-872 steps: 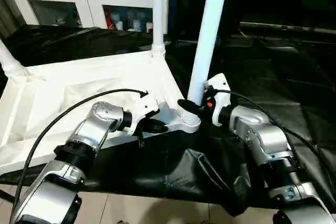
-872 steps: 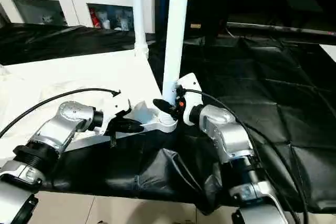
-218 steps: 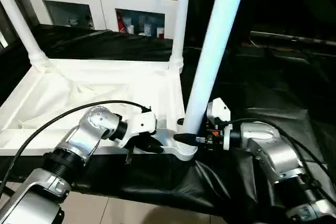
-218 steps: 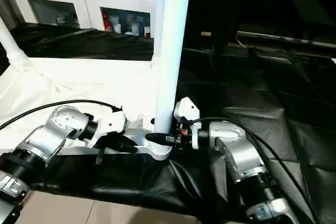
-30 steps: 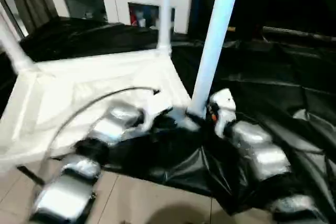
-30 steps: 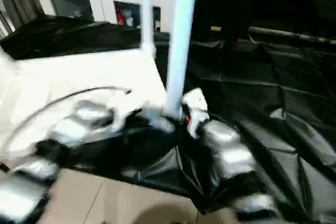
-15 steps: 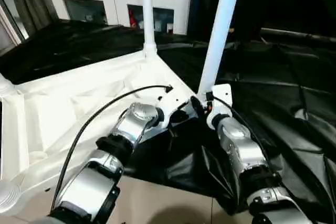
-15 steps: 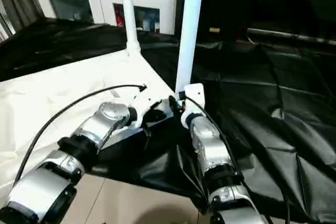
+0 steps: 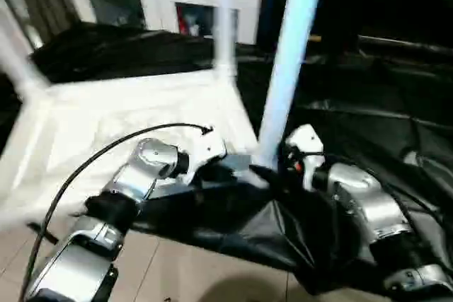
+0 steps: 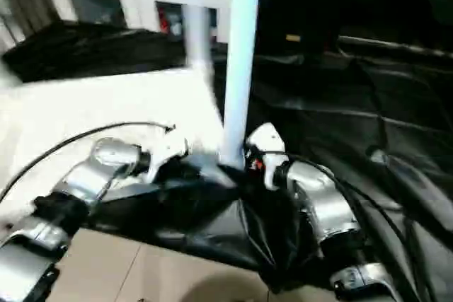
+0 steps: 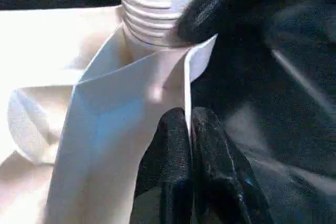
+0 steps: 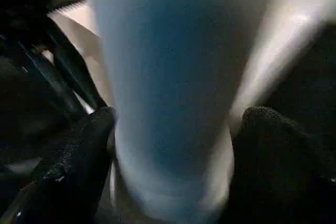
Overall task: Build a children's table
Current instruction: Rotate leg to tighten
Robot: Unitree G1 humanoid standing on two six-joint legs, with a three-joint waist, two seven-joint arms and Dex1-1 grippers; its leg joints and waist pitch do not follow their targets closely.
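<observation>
The children's table lies upside down, its white top on black cloth, and its legs stand up from the corners. The nearest leg stands in the near right corner socket. My left gripper is shut on the thin rim of the top, just beside that socket. My right gripper is open at the foot of that leg, with one black finger on each side of it. In the head view both grippers meet at this corner.
A large black-draped table carries the work and stretches off to the right. A white cabinet with glass doors stands behind. Tiled floor shows below the table's near edge. A black cable arches over my left forearm.
The whole picture has swung and blurred, so the head camera has moved. Both grippers stay at the near right corner, the left still on the rim.
</observation>
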